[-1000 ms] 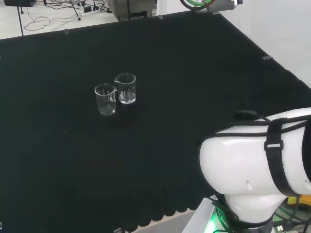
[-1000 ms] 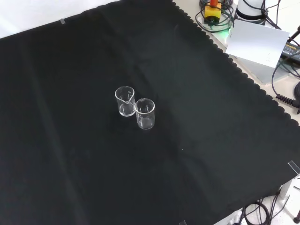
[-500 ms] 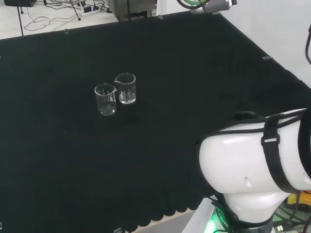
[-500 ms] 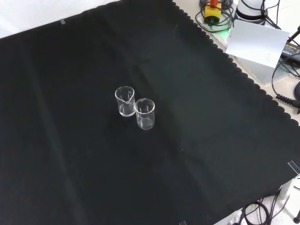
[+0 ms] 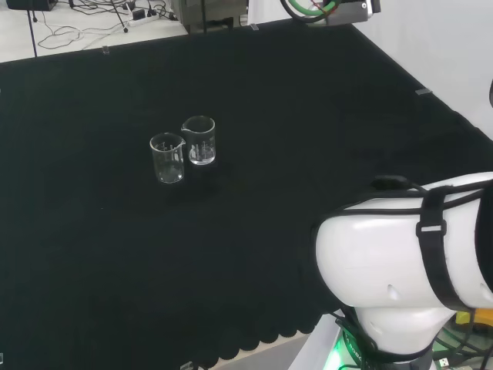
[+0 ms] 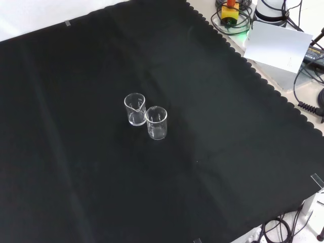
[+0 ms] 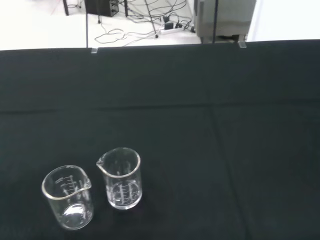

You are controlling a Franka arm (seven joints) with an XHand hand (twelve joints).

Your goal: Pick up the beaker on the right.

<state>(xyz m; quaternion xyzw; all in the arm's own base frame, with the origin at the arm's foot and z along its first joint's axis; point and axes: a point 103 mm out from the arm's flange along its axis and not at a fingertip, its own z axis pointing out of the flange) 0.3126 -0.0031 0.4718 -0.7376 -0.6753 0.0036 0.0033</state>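
Observation:
Two small clear glass beakers stand upright and close together on the black cloth. In the head view one beaker (image 5: 167,158) is on the left and nearer, the other beaker (image 5: 199,140) on the right and a little farther off. The front view shows that same pair as a beaker (image 6: 156,122) at lower right and a beaker (image 6: 135,109) at upper left, almost touching. Seen from the wrist, the left beaker (image 7: 67,197) and the right beaker (image 7: 120,177) stand some way off. Both look empty. The arm's white link (image 5: 400,270) stands far to the right of them in the head view.
The cloth's scalloped edge (image 6: 253,71) runs along the right of the front view, with a white box (image 6: 278,48) and cables beyond it. Cables and a metal stand (image 7: 215,20) lie on the floor past the cloth's far edge.
The arm's white link has shifted slightly in the head view. Both beakers stand where they were.

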